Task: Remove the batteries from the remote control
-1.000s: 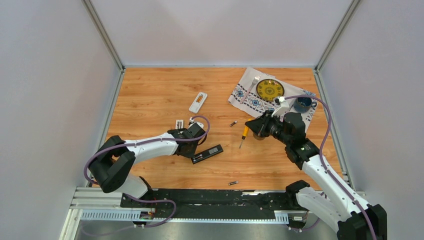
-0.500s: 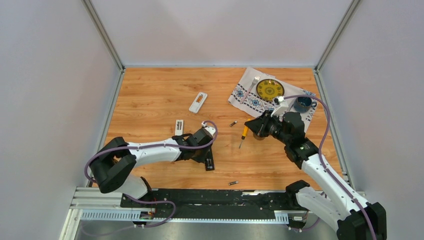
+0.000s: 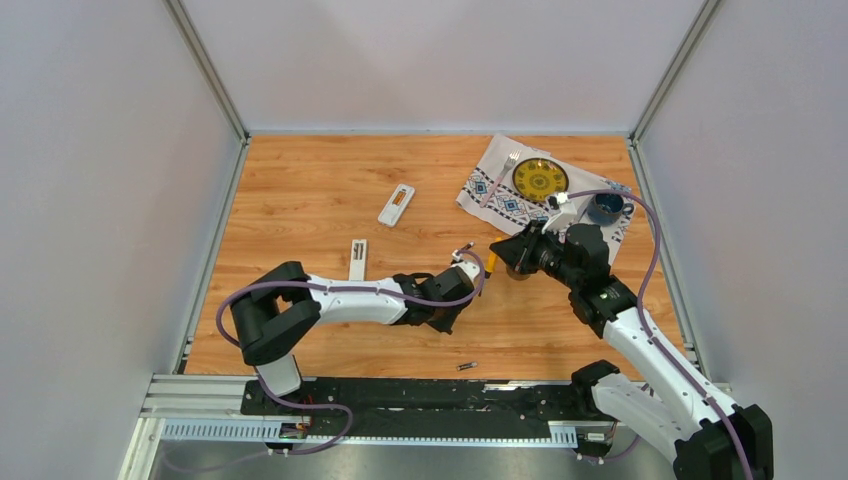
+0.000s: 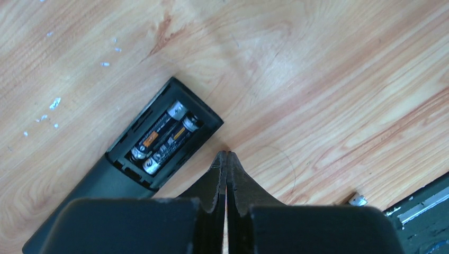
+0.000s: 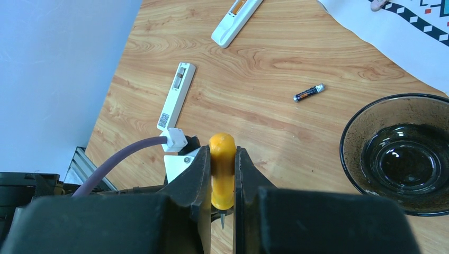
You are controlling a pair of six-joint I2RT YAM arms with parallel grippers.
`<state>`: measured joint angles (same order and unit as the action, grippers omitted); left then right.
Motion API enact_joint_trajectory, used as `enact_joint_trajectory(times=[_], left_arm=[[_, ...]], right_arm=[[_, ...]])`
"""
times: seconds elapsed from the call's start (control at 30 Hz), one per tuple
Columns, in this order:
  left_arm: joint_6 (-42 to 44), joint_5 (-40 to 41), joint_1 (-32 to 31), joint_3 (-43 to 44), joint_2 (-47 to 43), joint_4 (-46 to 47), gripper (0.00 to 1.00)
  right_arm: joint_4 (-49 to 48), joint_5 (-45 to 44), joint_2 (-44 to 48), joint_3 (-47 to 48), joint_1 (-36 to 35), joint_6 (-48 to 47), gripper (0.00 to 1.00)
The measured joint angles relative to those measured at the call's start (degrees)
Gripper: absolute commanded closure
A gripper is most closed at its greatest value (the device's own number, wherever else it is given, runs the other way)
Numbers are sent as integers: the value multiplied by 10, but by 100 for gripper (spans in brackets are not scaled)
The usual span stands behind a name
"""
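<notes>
One loose battery [image 3: 467, 366] lies nearest to my bases, on the table [image 3: 300, 170] and close to its front edge. A little farther is my left claw [image 4: 226, 159]. It is clenched, the two fingers pressed together with nothing between them. Its tip is low over the wood, just beside one corner of the black remote control [image 4: 106, 180]; I cannot tell if it touches. The remote control lies with its back side up and the compartment uncovered. Two batteries [image 4: 165, 136] sit inside it, side by side, dark with orange marks and silvery ends.

More to the right, my right claw [image 5: 222, 153] grasps the yellow handle of a screwdriver [image 5: 222, 185], whose metal tip points down to the table. A glass bowl [image 5: 370, 132] stands just right of it. Left of the bowl, another battery [image 5: 308, 92] lies alone on the wood.

Farther left lies a narrow white piece [image 5: 176, 95], and behind it a longer white device [image 5: 236, 21]. At the far right corner is a patterned cloth [image 3: 497, 190] carrying a yellow plate [image 3: 540, 180].
</notes>
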<state>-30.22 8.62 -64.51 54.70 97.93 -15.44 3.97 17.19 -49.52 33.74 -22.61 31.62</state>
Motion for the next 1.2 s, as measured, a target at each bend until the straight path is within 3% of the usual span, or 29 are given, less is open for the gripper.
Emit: enact_joint_trajectory(times=[0.23,0.27,0.3,0.4,0.6,0.9,1.2], left_arm=[[12,10,0,-4,-11,-12,89],[14,11,0,-14,-24,-13,85],[18,14,0,-28,-44,-17,71],[33,25,0,-67,-123,-28,57],[58,72,1,-100,-219,-44,40],[167,84,36,-131,-226,-77,37],[241,6,110,-128,-191,-75,37]], right_arm=[[0,-2,0,0,0,-2,100],[0,-2,0,0,0,-2,100],[0,-2,0,0,0,-2,100],[0,-2,0,0,0,-2,100],[0,-2,0,0,0,-2,100],[0,-1,0,0,0,-2,100],[0,-1,0,0,0,-2,100]])
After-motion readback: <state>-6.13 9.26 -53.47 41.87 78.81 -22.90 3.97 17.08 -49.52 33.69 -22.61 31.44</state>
